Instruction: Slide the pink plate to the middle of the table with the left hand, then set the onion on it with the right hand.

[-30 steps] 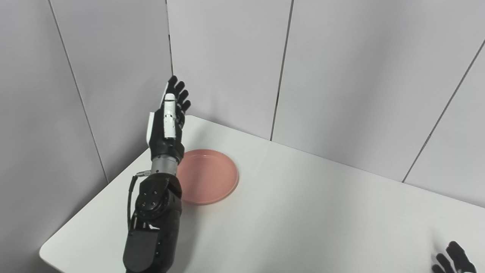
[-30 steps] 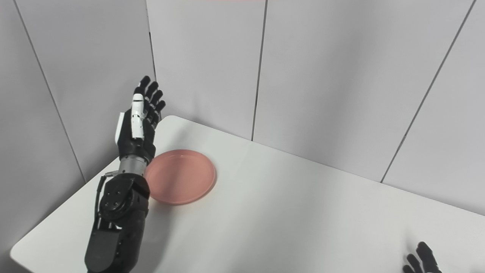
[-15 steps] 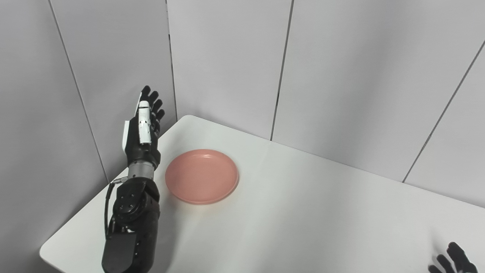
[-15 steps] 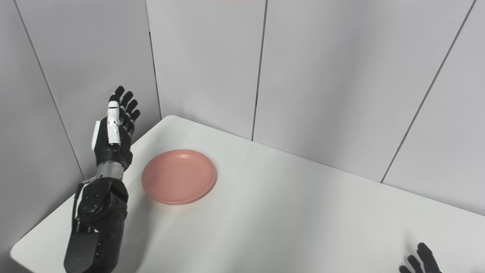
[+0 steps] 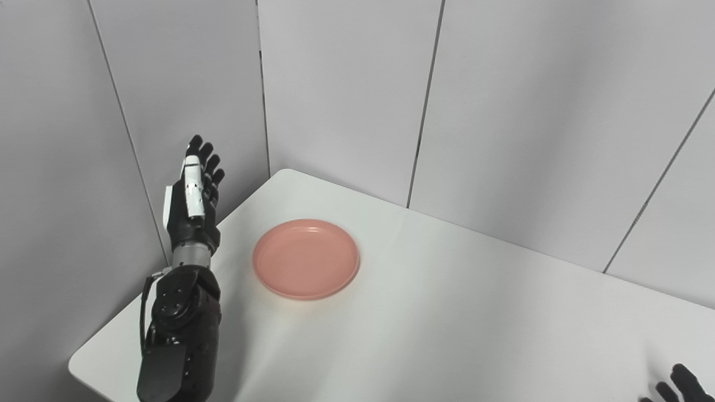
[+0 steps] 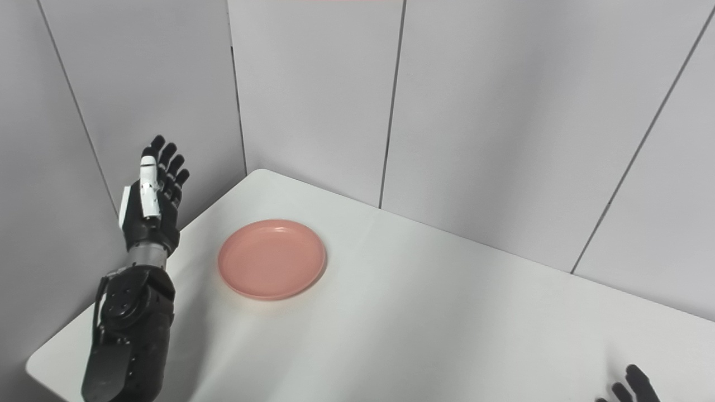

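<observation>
Pale grey wall panels with thin dark seams close in two sides of a smooth white desk [image 5: 447, 312] with rounded corners. A round, shallow pink plate with a low raised rim [image 5: 305, 258] lies flat toward the far left part of the desk and holds nothing. The black left hand with a white strip along its back [image 5: 190, 201] is raised upright beside the desk's left edge, well apart from the plate, touching nothing; its fingers [image 5: 202, 159] point upward, straight and slightly spread. Only the dark tips of the right hand [image 5: 678, 385] show at the bottom right corner, above the desk, and whether its fingers are wide or closed cannot be told. The right eye view shows those fingertips farther from its right edge; the left eye view shows more of the grey wall beyond the left arm. No onion appears in either view, and no writing can be read anywhere.
</observation>
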`<action>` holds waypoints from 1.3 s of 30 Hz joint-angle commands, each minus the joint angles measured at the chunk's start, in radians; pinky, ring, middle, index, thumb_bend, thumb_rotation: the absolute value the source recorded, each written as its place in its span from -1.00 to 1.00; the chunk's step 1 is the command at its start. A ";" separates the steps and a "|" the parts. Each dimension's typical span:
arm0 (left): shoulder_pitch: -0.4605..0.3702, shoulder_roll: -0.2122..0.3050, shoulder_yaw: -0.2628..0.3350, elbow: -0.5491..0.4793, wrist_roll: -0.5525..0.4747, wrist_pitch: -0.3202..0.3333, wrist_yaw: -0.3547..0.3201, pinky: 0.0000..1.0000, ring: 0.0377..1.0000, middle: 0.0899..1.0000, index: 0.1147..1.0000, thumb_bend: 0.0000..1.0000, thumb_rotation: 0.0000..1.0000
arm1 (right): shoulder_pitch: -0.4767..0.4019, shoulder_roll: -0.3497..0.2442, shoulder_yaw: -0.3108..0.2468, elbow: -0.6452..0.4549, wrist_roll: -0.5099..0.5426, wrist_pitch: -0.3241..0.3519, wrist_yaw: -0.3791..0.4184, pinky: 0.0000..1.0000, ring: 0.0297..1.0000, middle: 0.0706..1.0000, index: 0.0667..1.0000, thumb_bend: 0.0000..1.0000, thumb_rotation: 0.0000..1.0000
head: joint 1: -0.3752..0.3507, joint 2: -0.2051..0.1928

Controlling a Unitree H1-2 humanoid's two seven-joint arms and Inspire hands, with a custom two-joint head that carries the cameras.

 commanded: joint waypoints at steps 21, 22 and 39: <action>0.004 0.036 0.006 0.125 -0.138 -0.029 -0.024 0.96 0.94 0.95 0.91 -0.25 1.00 | 0.018 -0.009 -0.006 0.003 0.002 0.063 -0.011 0.64 0.78 0.82 0.67 0.29 0.70 | 0.003 0.012; 0.006 0.036 0.006 0.130 -0.145 -0.030 -0.027 0.96 0.95 0.96 0.91 -0.25 1.00 | 0.018 -0.008 -0.006 0.002 0.002 0.065 -0.012 0.64 0.78 0.81 0.67 0.29 0.69 | 0.003 0.012; 0.030 0.036 0.012 0.194 -0.294 -0.021 -0.094 1.00 1.00 1.00 1.00 -0.24 1.00 | 0.021 -0.014 -0.006 0.000 0.005 0.064 -0.010 0.64 0.68 0.73 0.60 0.28 0.69 | 0.000 0.020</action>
